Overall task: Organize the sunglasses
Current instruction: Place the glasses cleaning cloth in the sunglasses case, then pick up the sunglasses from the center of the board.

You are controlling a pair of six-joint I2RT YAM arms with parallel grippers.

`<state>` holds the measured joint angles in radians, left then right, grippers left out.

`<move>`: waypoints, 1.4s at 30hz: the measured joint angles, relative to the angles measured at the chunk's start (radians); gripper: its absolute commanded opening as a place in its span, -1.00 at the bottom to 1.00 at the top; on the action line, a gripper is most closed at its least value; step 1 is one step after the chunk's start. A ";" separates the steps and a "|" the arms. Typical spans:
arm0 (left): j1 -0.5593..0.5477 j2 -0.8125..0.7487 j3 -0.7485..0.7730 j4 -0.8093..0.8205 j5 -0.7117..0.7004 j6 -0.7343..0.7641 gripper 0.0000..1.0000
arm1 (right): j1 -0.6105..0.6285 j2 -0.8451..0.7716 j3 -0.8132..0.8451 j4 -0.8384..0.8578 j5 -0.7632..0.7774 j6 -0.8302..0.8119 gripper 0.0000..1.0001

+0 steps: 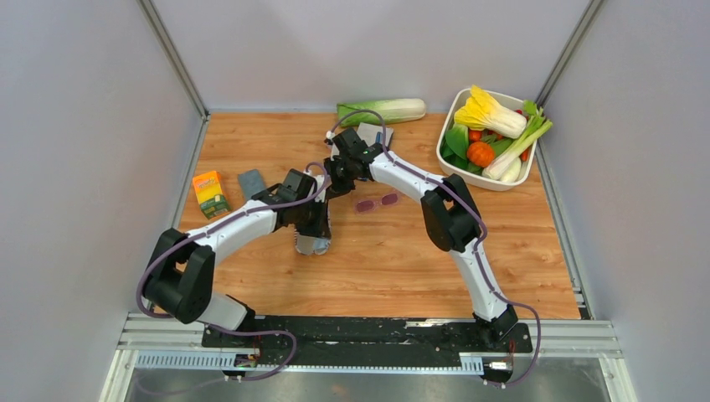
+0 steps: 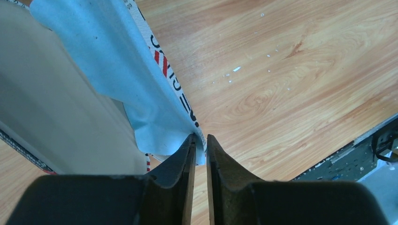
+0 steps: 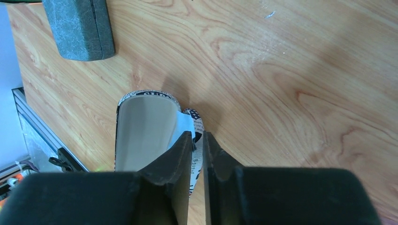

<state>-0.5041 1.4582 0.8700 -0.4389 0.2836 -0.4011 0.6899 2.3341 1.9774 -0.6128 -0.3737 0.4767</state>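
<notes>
The sunglasses (image 1: 377, 202), with pink lenses, lie flat on the wooden table, just right of both grippers and not held. A hinged glasses case with newspaper print and a cream inside lies open, and a light blue cloth (image 2: 117, 61) hangs out over its rim. My left gripper (image 2: 200, 137) has its jaws a narrow gap apart, with the case rim and cloth edge lying in that gap. My right gripper (image 3: 198, 133) stands the same way further back on the same rim, jaws slightly apart around the printed edge. The grey case (image 3: 80, 28) lies shut.
An orange carton (image 1: 210, 193) and the grey case (image 1: 250, 182) sit at the left. A long cabbage (image 1: 381, 110) lies at the back. A white basket (image 1: 446, 151) of vegetables stands at the back right. Grey walls close in three sides.
</notes>
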 measured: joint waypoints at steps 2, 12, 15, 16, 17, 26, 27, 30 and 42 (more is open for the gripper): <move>0.000 -0.013 -0.001 -0.010 -0.001 -0.002 -0.46 | -0.001 -0.001 0.000 -0.001 0.008 -0.002 -0.54; 0.000 -0.093 0.010 -0.077 -0.034 -0.002 -0.16 | -0.009 -0.038 0.000 -0.021 0.042 -0.012 -0.35; 0.000 -0.109 0.025 -0.101 -0.055 -0.002 -0.14 | -0.013 -0.056 0.000 -0.021 0.050 -0.016 -0.31; 0.000 -0.117 0.029 -0.108 -0.064 -0.002 -0.13 | -0.013 -0.062 -0.001 -0.023 0.053 -0.019 -0.31; 0.001 -0.124 0.033 -0.116 -0.074 -0.002 -0.13 | -0.014 -0.068 -0.003 -0.024 0.058 -0.021 -0.31; 0.101 -0.259 0.035 -0.148 -0.144 0.002 0.02 | -0.052 -0.223 -0.182 -0.025 0.127 -0.021 -0.13; 0.116 -0.278 0.031 -0.145 -0.153 0.000 0.03 | -0.061 -0.251 -0.216 -0.021 0.141 -0.012 -0.12; 0.148 -0.339 0.002 -0.132 -0.171 -0.008 0.11 | -0.097 -0.348 -0.345 -0.003 0.190 0.046 -0.07; 0.180 -0.492 -0.067 -0.095 -0.256 -0.033 0.23 | -0.159 -0.592 -0.690 0.055 0.388 0.385 0.55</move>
<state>-0.3241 0.9661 0.8028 -0.5335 0.0273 -0.4339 0.5304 1.7424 1.2877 -0.5579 0.0147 0.8612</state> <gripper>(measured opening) 0.609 0.788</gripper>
